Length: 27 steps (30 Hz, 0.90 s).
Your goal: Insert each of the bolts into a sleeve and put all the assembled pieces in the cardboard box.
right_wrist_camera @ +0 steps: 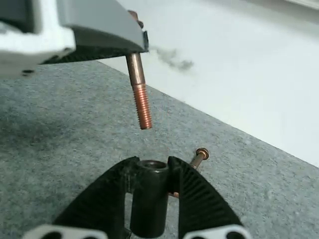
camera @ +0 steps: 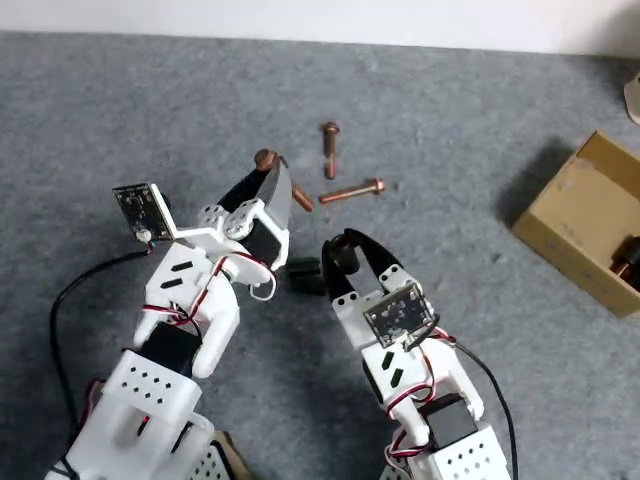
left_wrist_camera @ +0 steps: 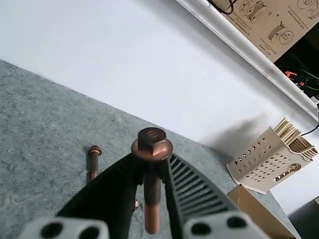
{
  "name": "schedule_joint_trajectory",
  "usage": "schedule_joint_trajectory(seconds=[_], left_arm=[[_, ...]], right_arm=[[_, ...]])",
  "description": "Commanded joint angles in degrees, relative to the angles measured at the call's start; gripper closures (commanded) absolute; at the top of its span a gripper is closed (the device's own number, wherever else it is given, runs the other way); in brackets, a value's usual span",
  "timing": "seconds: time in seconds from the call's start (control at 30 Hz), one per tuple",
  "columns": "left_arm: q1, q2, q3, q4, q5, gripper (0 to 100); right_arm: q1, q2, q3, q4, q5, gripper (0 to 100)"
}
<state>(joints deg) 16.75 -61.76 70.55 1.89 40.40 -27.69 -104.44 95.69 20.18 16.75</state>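
I have the grey bench under both arms. In the high view the cardboard box sits at the bench's 3 o'clock edge, well apart from both claws. There is something dark inside it that I cannot make out.

My left claw is clamped on a copper bolt. It grips the shank just under the hex head, with the threaded end pointing down. My right claw, at about 4 o'clock from the left one, is closed around a black sleeve held upright with its open mouth on top. The bolt's tip hangs above that mouth, not touching it.

Toward 12 o'clock from the right claw, spare bolts lie on the bench. The far bolt lies along the 12-to-6 line. The near bolt lies roughly 3-to-9. The held bolt is partly hidden by the left claw.
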Motion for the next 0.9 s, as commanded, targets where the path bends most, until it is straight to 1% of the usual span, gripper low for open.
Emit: schedule_joint_trajectory(seconds=[0.0, 0.1, 0.2, 0.43, 0.53, 0.67, 0.77, 0.87], left_arm=[[4.35, -0.84, -4.79, 0.18, 0.62, 99], [5.85, -0.84, -7.16, 3.52, 0.70, 99], [5.76, -0.84, -9.27, 7.03, 2.02, 99], [5.58, -0.92, -9.71, 7.21, 2.55, 99], [5.85, -3.91, -9.27, 7.56, 2.46, 99], [6.02, -10.51, -9.36, 12.66, 2.37, 99], [7.87, -13.58, -9.19, 14.68, 1.93, 99], [10.86, -13.41, -9.10, 15.82, -0.79, 99]], right_arm=[[-0.13, -0.75, 5.14, -3.12, 0.97, 99.4], [-0.13, -0.75, 6.02, -3.47, 0.97, 99.4], [-0.13, -0.75, 5.93, -3.47, 0.97, 99.4], [-0.13, -0.75, 5.93, -3.38, 0.97, 99.4], [-0.13, -0.75, 5.93, -3.38, 0.97, 99.4], [-0.22, -0.75, 5.93, -3.30, 0.97, 99.4], [-0.31, -0.75, 5.93, -3.30, 0.97, 99.4], [-0.31, -0.75, 5.93, -3.30, 0.97, 99.4]])
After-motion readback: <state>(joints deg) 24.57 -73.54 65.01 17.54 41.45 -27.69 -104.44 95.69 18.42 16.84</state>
